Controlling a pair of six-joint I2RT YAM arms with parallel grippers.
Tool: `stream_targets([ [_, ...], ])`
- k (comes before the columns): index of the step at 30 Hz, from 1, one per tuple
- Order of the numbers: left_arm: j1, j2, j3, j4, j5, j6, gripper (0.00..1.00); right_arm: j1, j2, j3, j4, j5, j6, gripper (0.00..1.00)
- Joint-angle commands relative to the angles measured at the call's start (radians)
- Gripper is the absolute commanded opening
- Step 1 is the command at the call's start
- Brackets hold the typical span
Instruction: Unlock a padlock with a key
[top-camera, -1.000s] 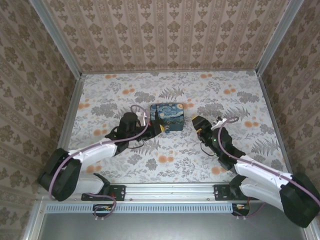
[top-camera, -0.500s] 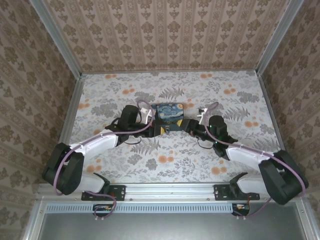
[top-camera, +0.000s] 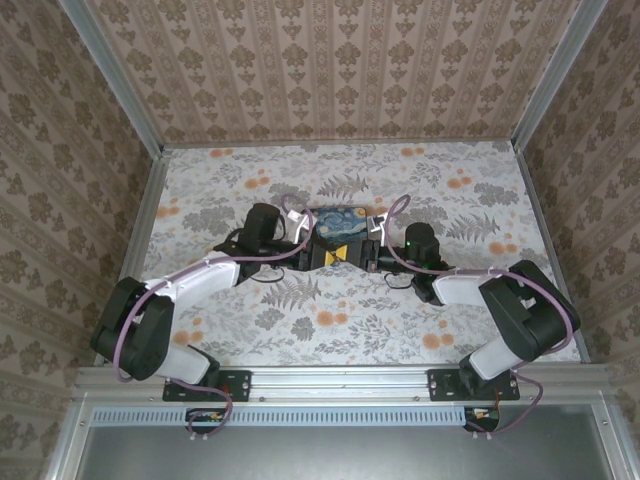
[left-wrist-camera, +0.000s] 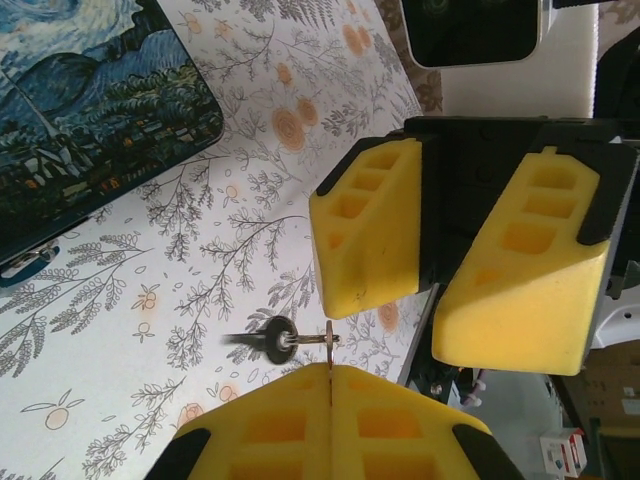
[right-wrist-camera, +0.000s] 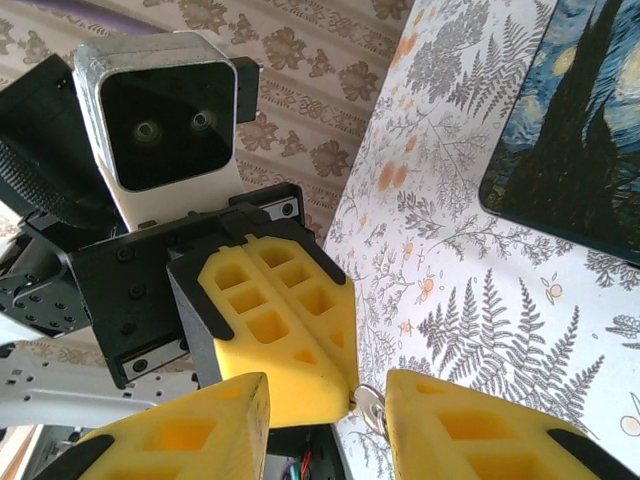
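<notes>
Key (left-wrist-camera: 268, 341), as far as I can make out, is the tiny dark lump dangling off a small ring well above the bench (left-wrist-camera: 200, 250), in front of the starry-night box (left-wrist-camera: 90, 120). It hangs from a thin brassy sliver that I take for another key (left-wrist-camera: 329, 350), seen edge-on; I can't say for sure which piece is which.

The left claw (left-wrist-camera: 330, 372) is clenched, its yellow pads pressed together on that sliver. The right claw (left-wrist-camera: 425, 310) faces it nose to nose with its fingers apart and nothing gripped. From its own wrist view a silvery bit of the hardware sits between its pads, close to one of them.

To my eye this thing will be fiddly: hard metal, very light, slick, and free to swing and twist on its ring. The foam pads dwarf it. I'd want the right claw to close on the flat sides of the dark body, squarely, leaving the blade end free. A glancing pinch would likely spin it away or squirt it out onto the bench.
</notes>
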Motion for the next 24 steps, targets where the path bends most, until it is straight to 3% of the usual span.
stream_targets([
  [1,0.006,0.009,0.029,0.004,0.043,0.036,0.00,-0.002,0.025,0.016,0.097,-0.063,0.006,0.35],
  [13,0.006,0.012,0.038,0.006,0.075,0.044,0.00,-0.004,0.081,-0.003,0.146,-0.077,0.018,0.35],
  [24,0.009,0.023,0.038,0.005,0.069,0.047,0.00,-0.004,0.103,-0.028,0.201,-0.116,0.036,0.15],
])
